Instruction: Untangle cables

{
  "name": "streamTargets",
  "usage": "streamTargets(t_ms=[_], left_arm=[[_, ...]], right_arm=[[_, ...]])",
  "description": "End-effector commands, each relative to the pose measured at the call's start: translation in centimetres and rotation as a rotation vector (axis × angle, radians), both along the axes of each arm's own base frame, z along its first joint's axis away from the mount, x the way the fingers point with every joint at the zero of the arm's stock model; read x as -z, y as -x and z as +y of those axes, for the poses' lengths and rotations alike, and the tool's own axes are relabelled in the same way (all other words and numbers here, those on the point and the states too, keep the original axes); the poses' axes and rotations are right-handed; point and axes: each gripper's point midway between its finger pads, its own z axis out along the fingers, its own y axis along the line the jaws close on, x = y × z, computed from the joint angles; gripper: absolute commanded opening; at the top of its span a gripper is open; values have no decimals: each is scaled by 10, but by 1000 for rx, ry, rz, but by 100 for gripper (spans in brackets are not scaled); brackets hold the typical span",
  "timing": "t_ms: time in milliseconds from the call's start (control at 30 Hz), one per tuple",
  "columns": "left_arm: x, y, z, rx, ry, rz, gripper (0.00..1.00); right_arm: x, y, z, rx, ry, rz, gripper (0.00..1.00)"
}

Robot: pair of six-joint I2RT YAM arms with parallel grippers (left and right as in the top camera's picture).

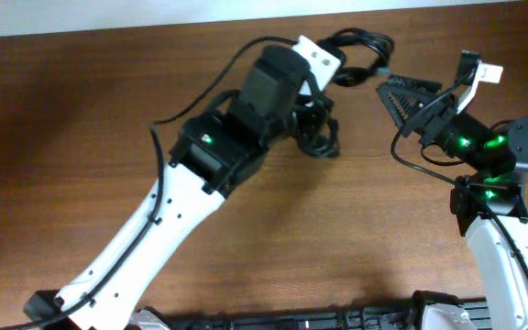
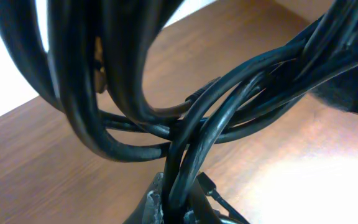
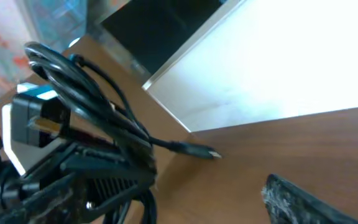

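The cables (image 1: 356,50) form one knotted bundle near the far edge of the table (image 1: 81,110), held up off the wood. The left gripper (image 2: 166,208) is closed on them: in the left wrist view several strands run down together into its jaws, while other loops cross and twist just above the pinch. The right gripper (image 1: 394,96) sits just beside the bundle with its jaws spread apart and nothing between them.

The main danger is that the left gripper clamps many strands at once. If the right gripper takes a loop and pulls away, I expect the crossing above the pinch to tighten into a harder knot, because no strand can slide free.

A second risk is a poor choice of strand. One loose end with a small plug (image 3: 197,151) sticks out toward the right gripper and looks like the safest thing to take. The loops around it lie close together, though, so the open jaws could close on two cords or miss them all.

A third risk is a hard tug, which could drag the whole bundle out of the left gripper or bend the plug.

The bundle also hangs close to the table's far edge, so a released loop could drop out of reach.
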Motion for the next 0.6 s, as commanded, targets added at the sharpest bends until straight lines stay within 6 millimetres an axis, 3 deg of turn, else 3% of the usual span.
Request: streamTargets(t_ms=[0, 100, 333, 433, 567], left_arm=[[-34, -6, 40, -86, 41, -55, 0], [-33, -12, 57, -125, 35, -46, 0], [-33, -11, 57, -104, 46, -33, 0], [-30, -10, 57, -81, 10, -44, 0], [-17, -3, 62, 5, -121, -71, 0]], right_arm=[[-3, -11, -14, 110, -16, 13, 97], [0, -17, -20, 174, 11, 46, 98], [6, -24, -22, 325, 243, 179, 99], [-2, -18, -14, 321, 355, 164, 99], [-11, -1, 13, 225, 500, 70, 99]])
